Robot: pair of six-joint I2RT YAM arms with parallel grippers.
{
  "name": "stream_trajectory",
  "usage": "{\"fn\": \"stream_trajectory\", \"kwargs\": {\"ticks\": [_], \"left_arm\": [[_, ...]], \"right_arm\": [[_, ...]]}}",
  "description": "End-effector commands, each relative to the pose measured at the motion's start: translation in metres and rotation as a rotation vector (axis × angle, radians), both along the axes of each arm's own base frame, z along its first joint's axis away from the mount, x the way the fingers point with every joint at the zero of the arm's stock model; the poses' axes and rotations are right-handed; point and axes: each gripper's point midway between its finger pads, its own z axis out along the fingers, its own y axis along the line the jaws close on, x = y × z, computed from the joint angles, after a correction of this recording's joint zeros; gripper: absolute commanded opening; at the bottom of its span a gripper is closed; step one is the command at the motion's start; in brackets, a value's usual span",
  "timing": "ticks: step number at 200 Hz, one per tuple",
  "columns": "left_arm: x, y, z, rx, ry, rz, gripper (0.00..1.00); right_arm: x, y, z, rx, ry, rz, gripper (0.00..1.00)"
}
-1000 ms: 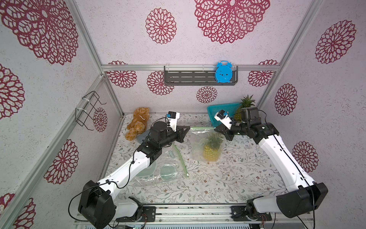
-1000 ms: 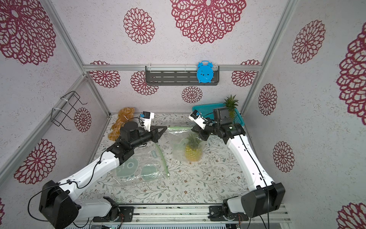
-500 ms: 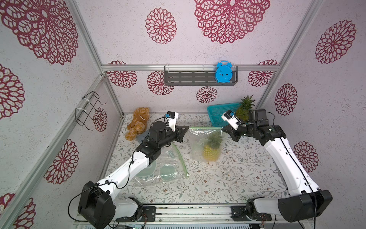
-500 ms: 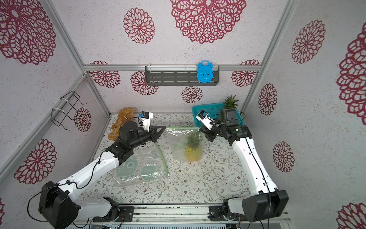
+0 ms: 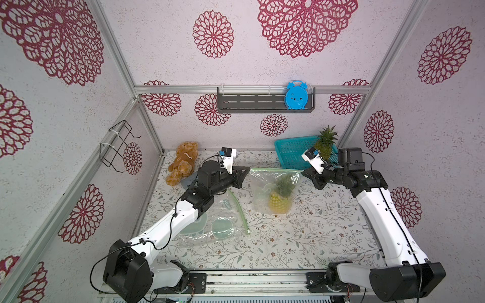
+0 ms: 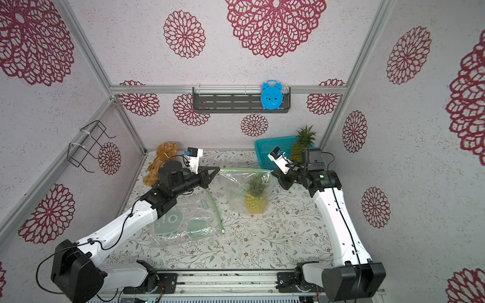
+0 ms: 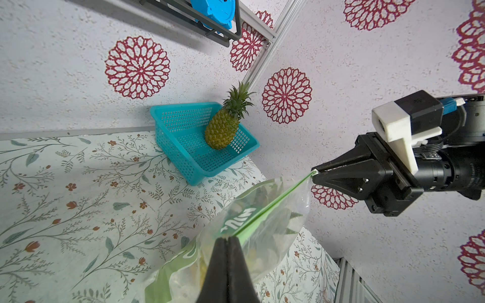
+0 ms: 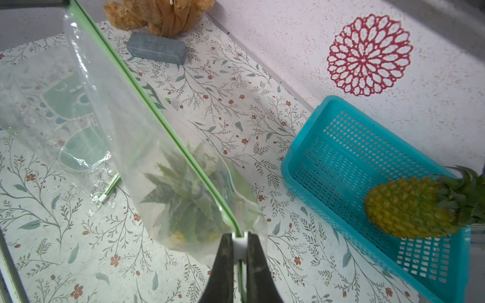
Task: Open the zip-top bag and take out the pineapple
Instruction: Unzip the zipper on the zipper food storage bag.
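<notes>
While your left pincer (image 5: pixel 247 171) is clamped on one end of the green seal (image 8: pixel 162 126) of the zip-top bag (image 5: pixel 262 185), your right pincer (image 5: pixel 304 172) is closed on the white slider (image 8: pixel 239 244) at the end nearest the teal basket (image 5: pixel 290 154); the bag hangs stretched between them just beside that basket, with the pineapple (image 5: pixel 280 203) inside it, low against the table (image 5: pixel 315 236)

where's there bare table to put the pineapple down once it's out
Widest bare patch: front of the table, between the empty bag lying flat, the right arm and the front rail. Crowded at the back: teddy bear, the held zip-top bag with its pineapple, and the basket.
</notes>
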Motion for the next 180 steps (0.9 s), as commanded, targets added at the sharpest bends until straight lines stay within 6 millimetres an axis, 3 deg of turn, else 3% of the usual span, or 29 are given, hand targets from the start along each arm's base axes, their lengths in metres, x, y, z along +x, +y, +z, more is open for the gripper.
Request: {"fn": "stream_trajectory", "kwargs": {"ticks": [1, 46, 97, 119, 144, 180], "left_arm": [[0.020, 0.043, 0.013, 0.012, -0.046, 0.179, 0.00], [0.019, 0.040, 0.013, 0.011, -0.044, 0.157, 0.00], [0.010, 0.008, 0.016, -0.014, -0.032, -0.032, 0.00], [0.007, -0.010, 0.016, -0.017, -0.022, -0.114, 0.00], [0.007, -0.024, 0.012, -0.002, -0.010, -0.160, 0.00], [0.006, -0.040, 0.005, 0.014, 0.016, -0.218, 0.00]], "right_arm": [[0.007, -0.054, 0.000, -0.105, -0.014, -0.227, 0.00], [0.004, -0.054, 0.004, -0.088, -0.023, -0.220, 0.00], [-0.020, -0.002, 0.029, 0.128, -0.054, 0.043, 0.00], [-0.029, 0.011, 0.038, 0.192, -0.055, 0.123, 0.00], [-0.034, 0.016, 0.043, 0.216, -0.060, 0.157, 0.00], [-0.033, 0.011, 0.032, 0.190, -0.028, 0.123, 0.00]]}}
